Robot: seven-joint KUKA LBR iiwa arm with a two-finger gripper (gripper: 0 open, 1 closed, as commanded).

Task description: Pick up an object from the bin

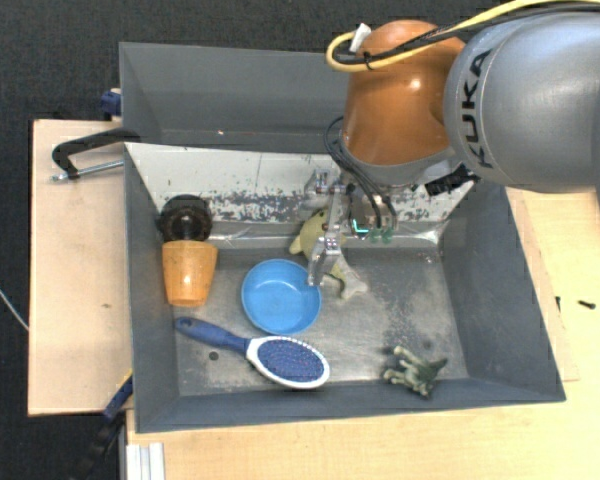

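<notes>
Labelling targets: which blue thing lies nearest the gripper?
The round blue bowl, just beside the gripper; the long-handled blue brush lies farther away.

Dark floor (230,8), rough like carpet, runs from 9 o'clock over 12 to 1 o'clock around the bin (230,88) I work over. A thin white wire (5,296) lies on that floor at 9 o'clock and runs off the edge. The bin is grey metal with sloped walls. Its inner wall at 12 o'clock is lit almost white, with dark speckled wear along its foot. The walls at 3 and 9 o'clock are a duller, even grey. The bottom is scuffed, with dusty specks toward 4 o'clock. The shadows inside are soft.
</notes>
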